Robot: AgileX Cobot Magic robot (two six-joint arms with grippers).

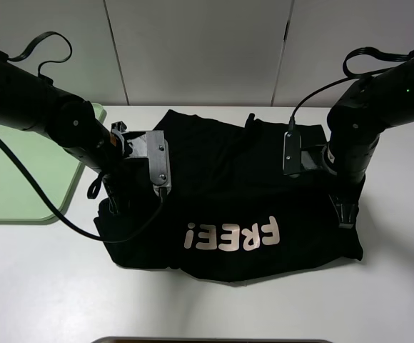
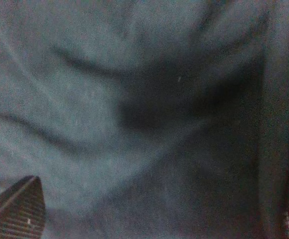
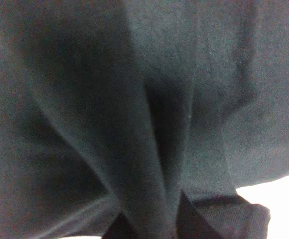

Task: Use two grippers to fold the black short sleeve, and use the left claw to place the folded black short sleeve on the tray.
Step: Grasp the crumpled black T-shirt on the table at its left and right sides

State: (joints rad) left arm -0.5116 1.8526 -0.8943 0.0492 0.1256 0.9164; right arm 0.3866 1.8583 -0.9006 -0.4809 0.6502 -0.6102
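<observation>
We saw the black short sleeve [image 1: 228, 171] lying wide and rumpled on the white table [image 1: 50, 286], with its pale letters [image 1: 232, 234] near the front edge; the green tray [image 1: 14, 186] sat near it on the left, and no part of the shirt was on it. The left claw [image 1: 111, 194] was down at the left side of the shirt; in its own camera its two fingers [image 2: 17, 209] stood wide apart with only cloth past them, so it was open and held nothing. The right claw [image 1: 344, 211] was down at the right side; in its camera a bunch of cloth ran into the closed tips, so we took it to be pinching the shirt. We thought the job was at the grab before a fold; we could not tell if a fold was already made. Next, we thought, the left claw needed to press down and close on its own edge of cloth; then both claws would need to lift together and carry their sides the same way, so the fold came out even; with a good hold on only one side, the shirt could twist or slip.
</observation>
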